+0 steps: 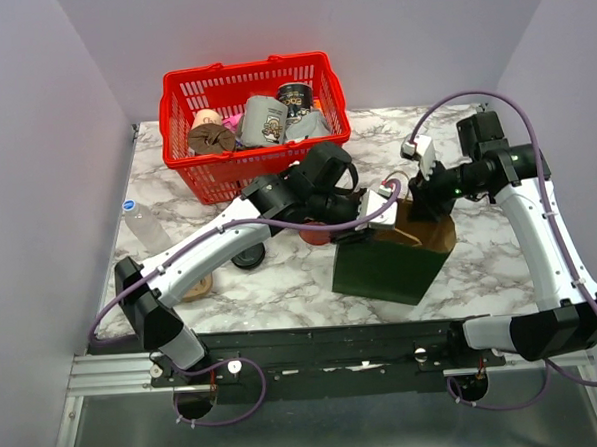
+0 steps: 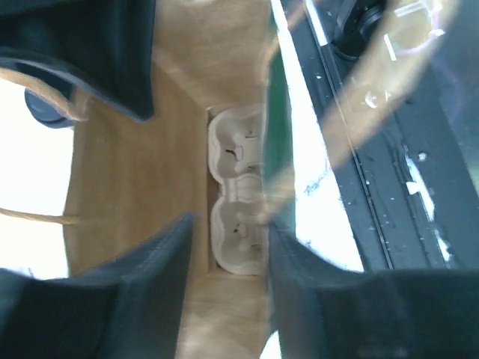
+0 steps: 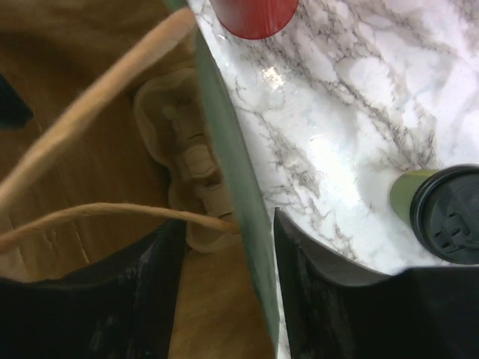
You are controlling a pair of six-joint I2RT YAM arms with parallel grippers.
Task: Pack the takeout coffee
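The takeout coffee (image 3: 440, 211), an olive-green cup with a black lid, stands on the marble just outside the green paper bag (image 1: 386, 269); its black lid shows in the top view. A pale cup carrier (image 2: 238, 187) lies at the bag's bottom and also shows in the right wrist view (image 3: 179, 149). My left gripper (image 1: 357, 225) is open at the bag's left rim, and its wrist view (image 2: 228, 224) looks down into the bag. My right gripper (image 1: 430, 205) is open and straddles the bag's far wall (image 3: 241, 224) without pinching it.
A red cup (image 1: 317, 233) stands by the bag under my left arm and also shows in the right wrist view (image 3: 254, 13). A red basket (image 1: 255, 126) of items is at the back. A clear bottle (image 1: 143, 224) stands at the left. The takeout coffee sits beside my left arm.
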